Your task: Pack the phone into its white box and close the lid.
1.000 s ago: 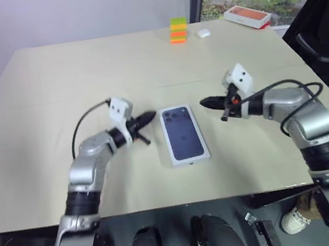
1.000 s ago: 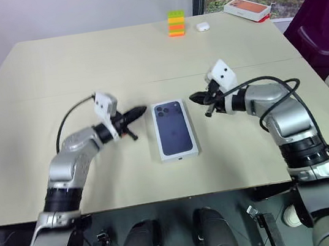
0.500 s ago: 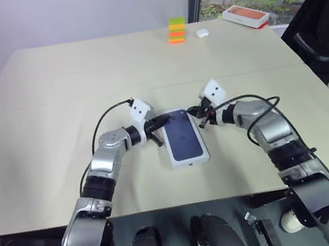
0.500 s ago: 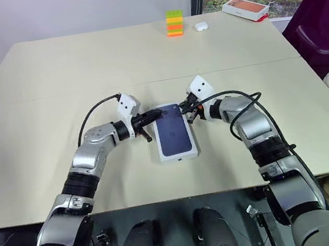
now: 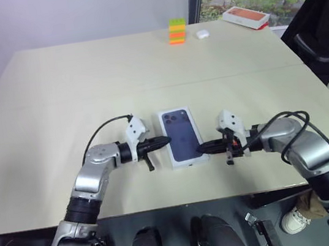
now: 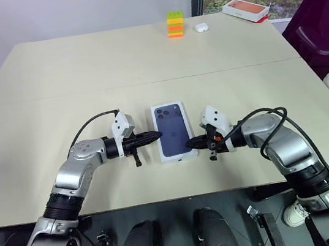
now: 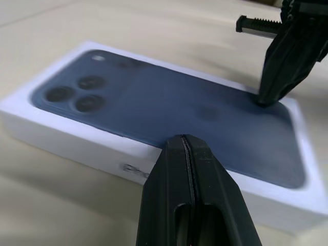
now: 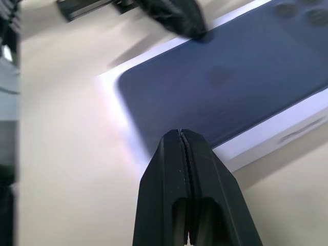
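Observation:
The lid (image 5: 182,134), white with a dark phone picture on its top, lies flat on the table and covers the white box beneath it. The phone is hidden. My left gripper (image 5: 166,140) is shut, its tip resting on the lid's left long edge about halfway along. My right gripper (image 5: 200,149) is also shut and presses on the lid's right edge near the corner closest to me. In the left wrist view my own shut fingers (image 7: 183,169) point at the lid's white side, and the right gripper's tip (image 7: 266,95) touches the top face across from them.
At the far side of the table (image 5: 83,79) stand a stack of coloured blocks (image 5: 178,30), a small white case (image 5: 202,33) and an orange-topped white box (image 5: 247,16). A dark chair (image 5: 318,32) is at the right. The table's front edge runs just below my arms.
Both shut grippers closed in from the sides onto the lid's far end, then moved down its edges towards me. The lid has kept its place.

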Action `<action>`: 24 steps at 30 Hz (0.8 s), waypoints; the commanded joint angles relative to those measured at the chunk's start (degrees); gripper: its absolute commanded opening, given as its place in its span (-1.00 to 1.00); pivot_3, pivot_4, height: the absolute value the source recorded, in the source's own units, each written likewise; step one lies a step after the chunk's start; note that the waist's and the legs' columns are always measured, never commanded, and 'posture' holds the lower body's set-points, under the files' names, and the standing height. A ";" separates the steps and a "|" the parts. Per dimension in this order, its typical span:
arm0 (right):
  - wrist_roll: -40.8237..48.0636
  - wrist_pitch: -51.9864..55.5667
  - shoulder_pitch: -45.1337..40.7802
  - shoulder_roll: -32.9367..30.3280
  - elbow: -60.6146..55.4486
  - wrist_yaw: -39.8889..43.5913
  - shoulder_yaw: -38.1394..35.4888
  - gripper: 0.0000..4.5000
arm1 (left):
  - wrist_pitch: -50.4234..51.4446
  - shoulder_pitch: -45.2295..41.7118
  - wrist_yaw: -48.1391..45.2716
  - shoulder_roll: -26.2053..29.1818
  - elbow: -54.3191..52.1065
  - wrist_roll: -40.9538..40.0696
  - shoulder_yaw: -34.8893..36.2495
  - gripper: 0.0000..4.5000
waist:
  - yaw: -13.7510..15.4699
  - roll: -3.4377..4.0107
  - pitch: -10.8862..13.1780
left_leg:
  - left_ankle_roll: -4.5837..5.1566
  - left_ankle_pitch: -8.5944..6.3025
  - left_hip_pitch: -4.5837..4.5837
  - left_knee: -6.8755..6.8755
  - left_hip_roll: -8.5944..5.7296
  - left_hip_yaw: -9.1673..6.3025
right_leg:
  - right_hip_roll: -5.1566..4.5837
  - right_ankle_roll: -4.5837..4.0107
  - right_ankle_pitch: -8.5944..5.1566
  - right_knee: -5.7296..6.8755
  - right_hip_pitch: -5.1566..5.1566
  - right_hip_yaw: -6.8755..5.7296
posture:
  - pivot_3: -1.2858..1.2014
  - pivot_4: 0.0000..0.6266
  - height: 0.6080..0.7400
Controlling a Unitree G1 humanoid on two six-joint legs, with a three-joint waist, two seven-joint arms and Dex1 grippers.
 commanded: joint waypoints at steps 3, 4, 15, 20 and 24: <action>0.97 -2.28 -0.80 1.08 -0.76 -1.10 -1.34 -0.98 | 1.77 2.19 0.81 0.31 -2.56 -0.64 -0.28 -1.00 | 0.00 -0.01 0.00 | 0.00 0.00 -0.01 0.00 0.00 0.00 | 0.00 0.01 -0.01 -0.01 0.00 0.00 | 0.03 -0.52 1.00; 0.90 -2.87 -1.31 1.85 -0.28 -1.92 -1.69 -0.98 | 1.64 1.94 1.54 0.12 -2.55 -0.62 0.20 -1.00 | 0.00 -0.01 0.00 | 0.00 0.00 -0.01 0.00 0.00 -0.01 | 0.00 0.01 -0.01 -0.01 0.00 0.00 | 0.03 -0.52 1.00; -0.45 -14.00 -10.38 2.11 13.97 -5.76 -11.00 -0.16 | 0.94 -2.14 -1.65 11.61 0.06 -6.03 13.42 -0.18 | -0.05 -0.01 0.02 | 0.00 0.00 -0.10 -0.04 0.01 0.01 | 0.04 -0.16 0.10 -0.01 -0.13 -0.01 | 0.03 -0.52 1.00; 1.81 -15.71 -9.38 -1.23 13.92 -0.81 -12.86 0.99 | -0.93 0.14 -4.36 18.32 1.10 -6.91 17.97 0.94 | -0.08 0.01 0.03 | 0.00 0.00 -0.11 -0.04 0.01 0.06 | 0.00 -0.15 0.09 -0.03 -0.15 0.00 | 0.03 -0.52 1.00; 4.53 -15.46 -6.20 -3.64 10.50 2.82 -14.85 1.00 | -2.78 4.51 -5.57 20.80 -0.72 -7.61 20.42 0.98 | -0.05 0.01 0.03 | 0.00 0.00 -0.10 -0.04 0.02 0.06 | 0.00 -0.15 0.09 -0.02 -0.14 0.00 | 0.03 -0.52 1.00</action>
